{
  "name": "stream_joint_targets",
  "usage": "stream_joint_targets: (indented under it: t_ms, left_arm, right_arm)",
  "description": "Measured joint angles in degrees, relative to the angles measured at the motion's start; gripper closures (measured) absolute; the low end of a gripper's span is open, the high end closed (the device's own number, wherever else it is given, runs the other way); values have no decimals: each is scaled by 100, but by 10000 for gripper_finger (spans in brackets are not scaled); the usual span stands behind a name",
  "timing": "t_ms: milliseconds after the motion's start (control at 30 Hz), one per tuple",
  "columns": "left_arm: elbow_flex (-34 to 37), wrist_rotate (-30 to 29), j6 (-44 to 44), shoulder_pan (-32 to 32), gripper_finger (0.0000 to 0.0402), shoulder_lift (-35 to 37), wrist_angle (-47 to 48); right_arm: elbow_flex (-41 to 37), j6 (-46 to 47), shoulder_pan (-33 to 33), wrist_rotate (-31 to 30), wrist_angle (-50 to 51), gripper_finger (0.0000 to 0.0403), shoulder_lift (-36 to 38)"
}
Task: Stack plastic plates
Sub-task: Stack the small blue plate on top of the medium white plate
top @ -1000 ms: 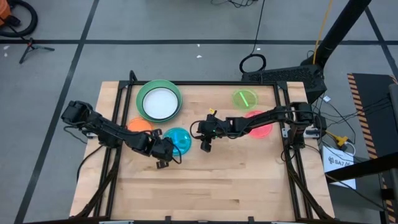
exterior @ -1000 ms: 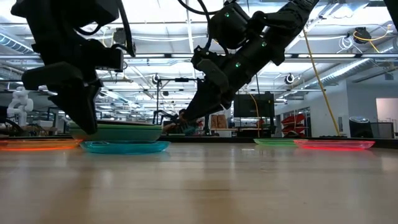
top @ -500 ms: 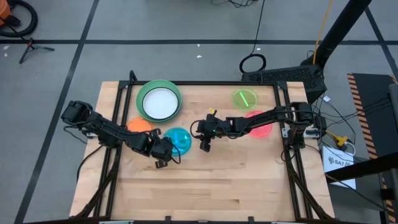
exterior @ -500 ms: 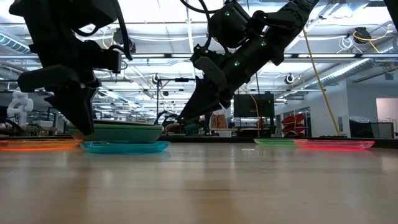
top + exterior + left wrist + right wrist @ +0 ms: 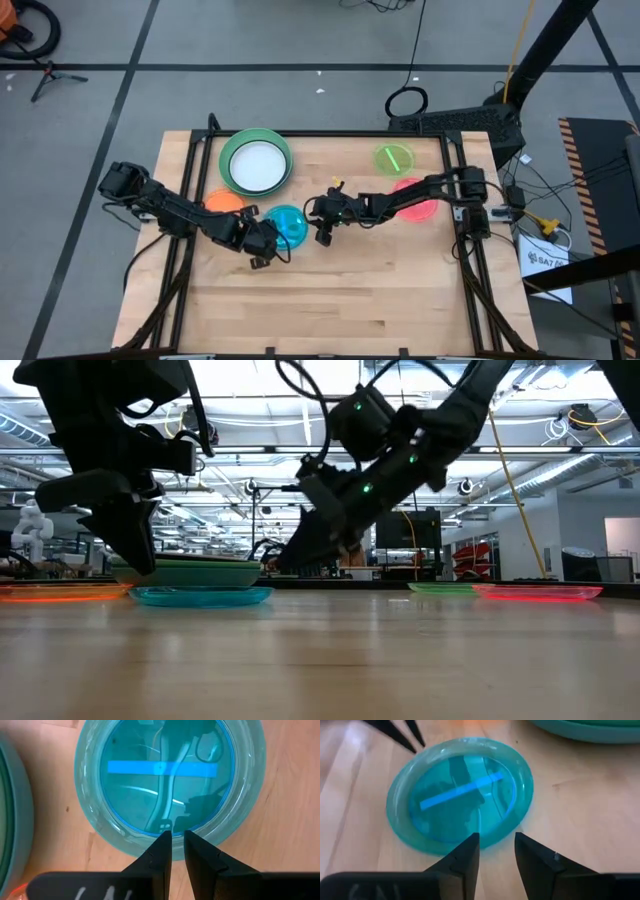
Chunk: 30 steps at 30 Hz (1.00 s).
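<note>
Teal plate (image 5: 170, 775), left gripper (image 5: 178, 836) nearly closed

The bench (image 5: 330, 300) is made of light wood boards. It has a dark metal frame (image 5: 455, 190) along its left and right edges. The bench stands on a grey floor (image 5: 250, 40) with dark lines (image 5: 130, 80) crossing it. A black cable (image 5: 405, 100) lies in a loop on the floor, just past the far edge of the bench. A yellow cable (image 5: 522, 40) hangs down near the far right corner. By the right edge sits a white box (image 5: 545, 262) with a yellow plug (image 5: 547, 225) near it. Looking level across the bench, a big room shows behind it, with bright ceiling lights (image 5: 250, 420) and a dark screen (image 5: 408, 530).
</note>
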State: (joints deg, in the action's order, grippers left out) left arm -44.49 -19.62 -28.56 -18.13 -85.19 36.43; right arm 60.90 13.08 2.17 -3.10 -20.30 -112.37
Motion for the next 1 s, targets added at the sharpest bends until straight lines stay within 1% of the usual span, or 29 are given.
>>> stream_joint_targets:
  t_ms: [167,267,433,700,767,900,1000]
  left_arm:
    - [42,-5,40,-2,343,0,-55]
    - [92,-28,100,-35,343,0,-56]
    - [92,-316,58,-151,343,2,-67]
    - [92,-343,-117,-199,343,53,27]
    - [92,-540,-51,-253,343,171,-2]
    - [92,-1237,125,-517,343,549,-27]
    - [92,-1387,288,-748,343,932,-158]
  right_arm:
    - [0,573,40,25,-571,286,-327]
    - [0,598,54,21,-605,286,-385]
    - [0,710,115,23,-723,286,-379]
    - [2,414,125,2,-789,286,-350]
    - [4,374,136,1,-799,286,-339]
    - [7,328,141,5,-694,286,-321]
    - [9,278,139,12,-603,286,-317]
